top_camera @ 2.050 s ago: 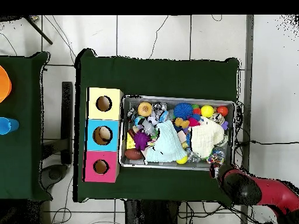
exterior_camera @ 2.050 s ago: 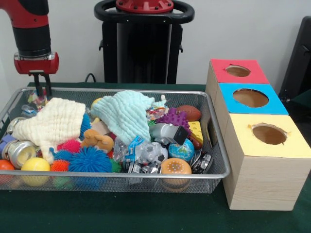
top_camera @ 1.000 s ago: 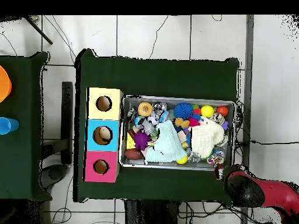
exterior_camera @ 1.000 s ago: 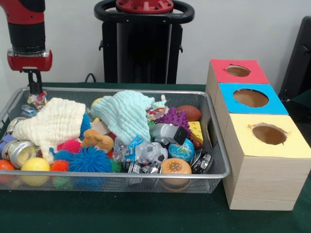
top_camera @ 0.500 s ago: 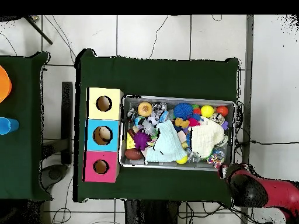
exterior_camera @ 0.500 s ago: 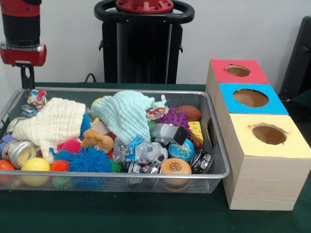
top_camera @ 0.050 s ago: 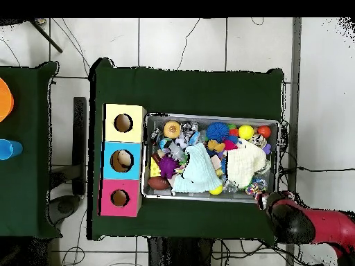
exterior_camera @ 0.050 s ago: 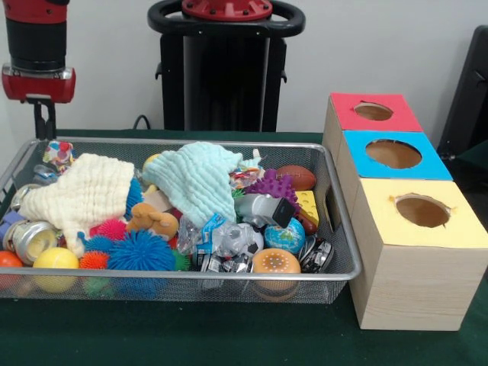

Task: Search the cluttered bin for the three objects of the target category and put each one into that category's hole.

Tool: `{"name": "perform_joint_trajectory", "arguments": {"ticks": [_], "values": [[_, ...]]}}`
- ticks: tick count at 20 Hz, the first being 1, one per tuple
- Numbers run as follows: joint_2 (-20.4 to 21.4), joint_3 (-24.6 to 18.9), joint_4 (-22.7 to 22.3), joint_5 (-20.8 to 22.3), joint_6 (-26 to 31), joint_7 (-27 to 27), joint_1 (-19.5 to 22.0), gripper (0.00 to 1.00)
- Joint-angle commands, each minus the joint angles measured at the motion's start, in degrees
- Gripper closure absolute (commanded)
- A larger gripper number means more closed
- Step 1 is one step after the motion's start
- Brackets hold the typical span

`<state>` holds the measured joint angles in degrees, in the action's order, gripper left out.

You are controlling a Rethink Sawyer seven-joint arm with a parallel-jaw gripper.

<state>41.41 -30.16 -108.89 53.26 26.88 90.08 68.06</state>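
My gripper (exterior_camera @ 0.050 s ago: 43, 134) hangs shut and holds nothing, just above the far left corner of the wire bin (exterior_camera @ 0.050 s ago: 191, 142). A small multicoloured toy (exterior_camera @ 0.050 s ago: 58, 152) lies in that corner, right below it. In the overhead view only the red arm (top_camera @ 0.050 s ago: 305, 225) shows, beside the bin's lower right corner (top_camera @ 0.050 s ago: 274, 197). The bin holds a cream cloth (exterior_camera @ 0.050 s ago: 84, 191), a mint cloth (exterior_camera @ 0.050 s ago: 198, 179), a brown football (exterior_camera @ 0.050 s ago: 297, 177), a purple spiky toy (exterior_camera @ 0.050 s ago: 271, 185), a blue spiky ball (exterior_camera @ 0.050 s ago: 141, 252), a globe ball (exterior_camera @ 0.050 s ago: 286, 236) and a burger toy (exterior_camera @ 0.050 s ago: 276, 263).
Three wooden boxes with round holes stand right of the bin: red top (exterior_camera @ 0.050 s ago: 374, 111), blue top (exterior_camera @ 0.050 s ago: 393, 154), yellow top (exterior_camera @ 0.050 s ago: 422, 210). A yellow ball (exterior_camera @ 0.050 s ago: 55, 259), a can (exterior_camera @ 0.050 s ago: 30, 238) and a plush (exterior_camera @ 0.050 s ago: 152, 221) lie at the bin's near left.
The gripper rose out of the bin's far left corner and drifted left. It shut and came up empty; the multicoloured toy stayed in the bin.
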Motion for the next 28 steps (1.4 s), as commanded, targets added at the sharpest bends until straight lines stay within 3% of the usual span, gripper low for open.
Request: {"name": "perform_joint_trajectory", "arguments": {"ticks": [1,2,12,18,28], "values": [[-1.6,-0.7,-0.7,0.4,1.9,-5.0,-0.8,1.0],[-1.8,-0.8,-0.8,0.1,1.8,-5.0,-0.5,0.0],[-2.7,-1.2,-1.1,0.0,0.3,-4.2,0.2,0.0],[-8.9,1.5,2.3,4.2,-1.9,-2.8,-1.2,0.0],[-11.8,2.4,3.6,5.3,-3.4,-1.6,-1.4,0.0]]}}
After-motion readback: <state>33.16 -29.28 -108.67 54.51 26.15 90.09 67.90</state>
